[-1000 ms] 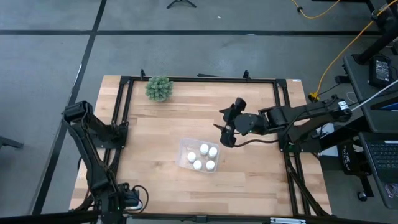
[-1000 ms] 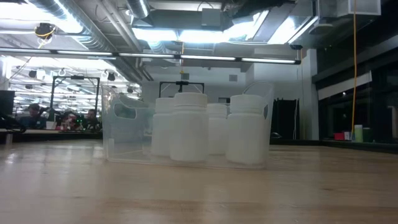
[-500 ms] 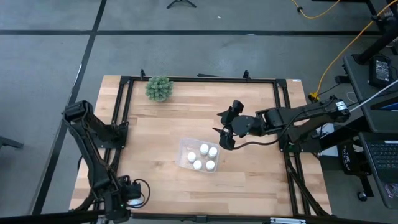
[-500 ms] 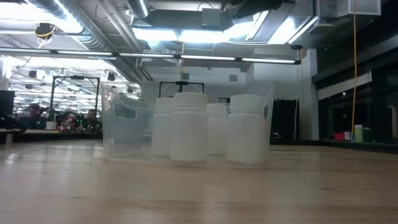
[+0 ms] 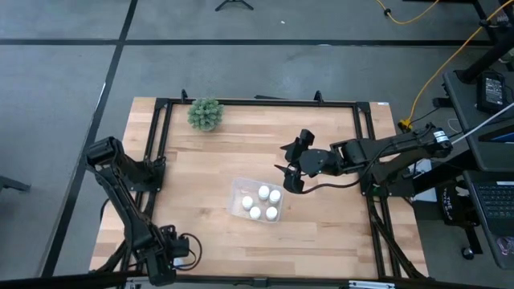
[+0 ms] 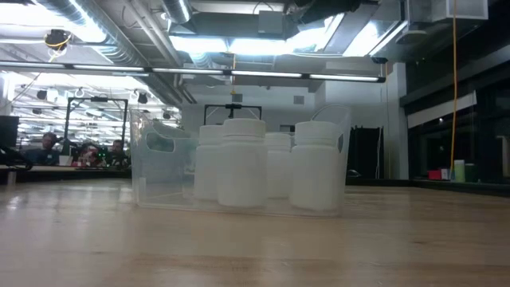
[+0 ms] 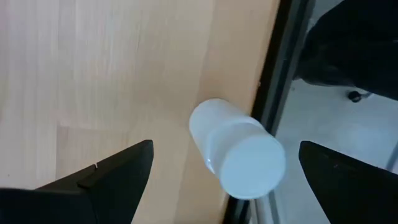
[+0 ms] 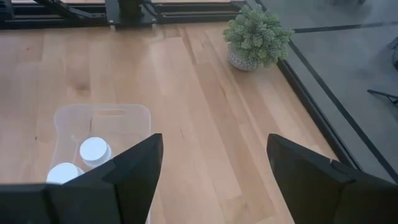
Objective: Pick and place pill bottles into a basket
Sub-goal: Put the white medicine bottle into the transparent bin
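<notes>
No writing is legible on the five white bottles [image 5: 263, 202] standing in the clear basket [image 5: 238, 193] mid-table [image 5: 201, 160]. A sixth bottle [image 7: 236, 149] lies on its side at the table edge, between the wide-open left gripper [image 7: 224, 180] fingers. That gripper [image 5: 165, 255] has shifted slightly rightward along the near edge. The right gripper [image 5: 291, 178], partly open and empty, hovers beside the basket. A plant [image 5: 206, 114] sits at the far corner.

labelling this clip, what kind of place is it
Probably a robotics lab or workshop: a framed wooden table on a grey floor, exposed ducts overhead, and people at benches behind it.
</notes>
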`<state>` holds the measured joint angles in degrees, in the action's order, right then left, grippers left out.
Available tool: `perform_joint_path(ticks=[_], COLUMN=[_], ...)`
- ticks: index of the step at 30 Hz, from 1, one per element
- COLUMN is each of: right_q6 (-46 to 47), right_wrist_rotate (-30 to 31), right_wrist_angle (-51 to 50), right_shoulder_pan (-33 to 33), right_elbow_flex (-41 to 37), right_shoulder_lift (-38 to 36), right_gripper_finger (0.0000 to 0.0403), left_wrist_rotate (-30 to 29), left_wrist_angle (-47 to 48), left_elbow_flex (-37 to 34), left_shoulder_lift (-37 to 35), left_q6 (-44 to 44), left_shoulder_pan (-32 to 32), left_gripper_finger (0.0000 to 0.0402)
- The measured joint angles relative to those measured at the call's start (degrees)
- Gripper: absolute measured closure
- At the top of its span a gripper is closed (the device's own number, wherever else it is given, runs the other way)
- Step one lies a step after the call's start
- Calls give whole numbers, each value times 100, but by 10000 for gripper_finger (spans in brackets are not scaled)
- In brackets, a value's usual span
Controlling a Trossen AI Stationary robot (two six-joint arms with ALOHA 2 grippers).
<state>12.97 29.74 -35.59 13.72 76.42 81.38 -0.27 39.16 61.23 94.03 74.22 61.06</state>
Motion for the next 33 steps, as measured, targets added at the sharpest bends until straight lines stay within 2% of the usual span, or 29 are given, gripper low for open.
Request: perform_joint_path(ticks=[11,17,25,33], right_q6=[-143,-150,-172,-172], right_wrist_rotate=[0,0,2,2], right_wrist_angle=[-2,-2,-4,-9], right_shoulder_pan=[0,0,-55,-55], right_elbow_flex=[0,0,0,0], right_shoulder_lift=[0,0,0,0], right_gripper_finger=[114,114,114,114], left_wrist_rotate=[-61,-47,332,348], left_wrist_angle=[-60,-190,-382,-325], left_elbow_flex=[0,0,2,6], left_shoulder_lift=[507,512,512,511], left_q6=[7,11,-66,-325], left_shoulder_pan=[116,62,-18,-65], left_gripper_finger=[17,84,230,231])
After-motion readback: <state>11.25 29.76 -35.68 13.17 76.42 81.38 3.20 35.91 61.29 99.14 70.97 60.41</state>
